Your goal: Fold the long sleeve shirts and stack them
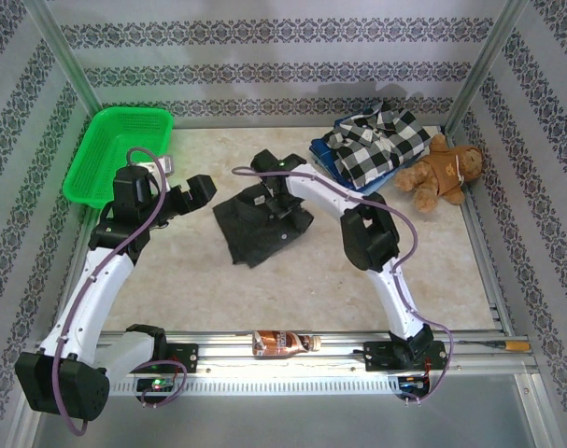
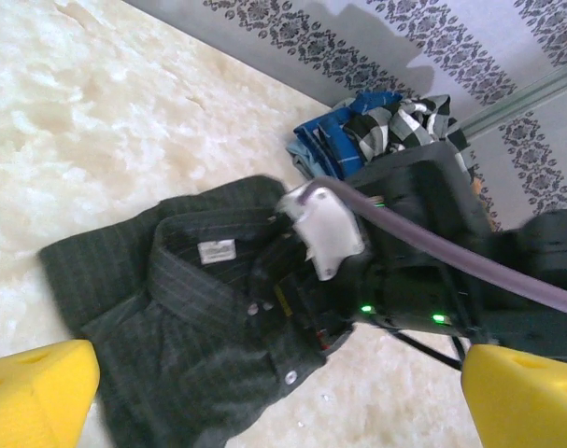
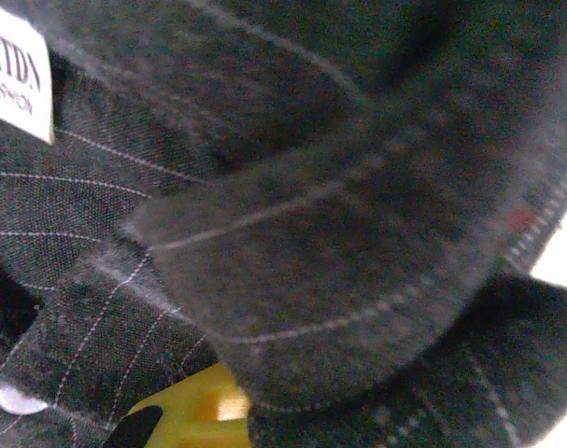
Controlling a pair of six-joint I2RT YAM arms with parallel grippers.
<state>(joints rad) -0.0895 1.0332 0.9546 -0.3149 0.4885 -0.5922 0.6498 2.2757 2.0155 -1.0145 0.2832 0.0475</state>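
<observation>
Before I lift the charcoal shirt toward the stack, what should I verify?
1. Right end effector shut on charcoal pinstripe shirt near the collar: ok.
2. Left end effector open, off the shirt's left side: ok.
3. All folded layers pinched: cannot tell.
4. Checked flannel shirt lies on blue garment at back right: ok.
5. Teddy bear beside that stack, not on it: ok.

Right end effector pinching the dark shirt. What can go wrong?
The right end effector holds the dark shirt at one spot near the collar, the left end effector open and off it: lifting may undo the fold. The teddy bear sits beside the checked shirt: placing there may bump it.
</observation>
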